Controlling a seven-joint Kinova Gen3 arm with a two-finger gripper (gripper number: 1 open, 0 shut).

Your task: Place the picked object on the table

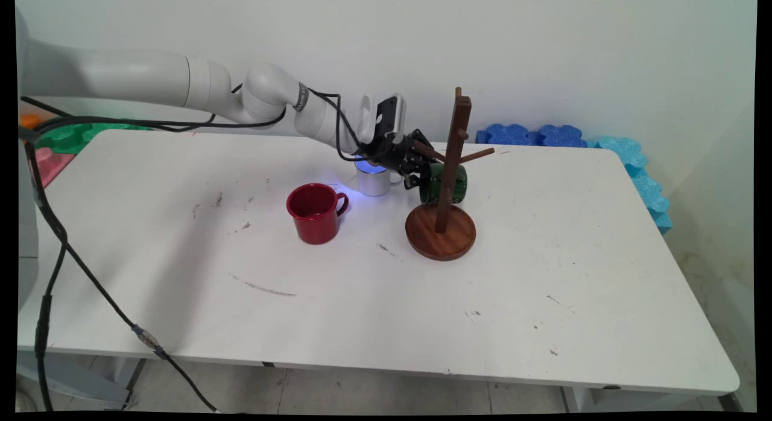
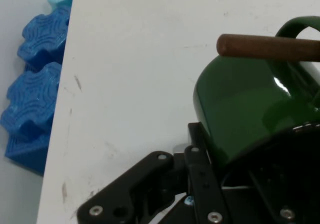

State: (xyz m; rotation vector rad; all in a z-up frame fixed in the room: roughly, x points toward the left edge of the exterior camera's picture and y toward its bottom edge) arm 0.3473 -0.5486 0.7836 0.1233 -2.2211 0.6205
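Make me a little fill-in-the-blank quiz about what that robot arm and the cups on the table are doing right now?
1. The gripper is shut on a mug whose colour is ____.
2. That mug is held beside the post of a ____ mug tree.
3. The mug standing alone nearer the camera is ____.
4. Behind it, by the gripper, stands a ____ mug.

Missing words: green; wooden; red; white
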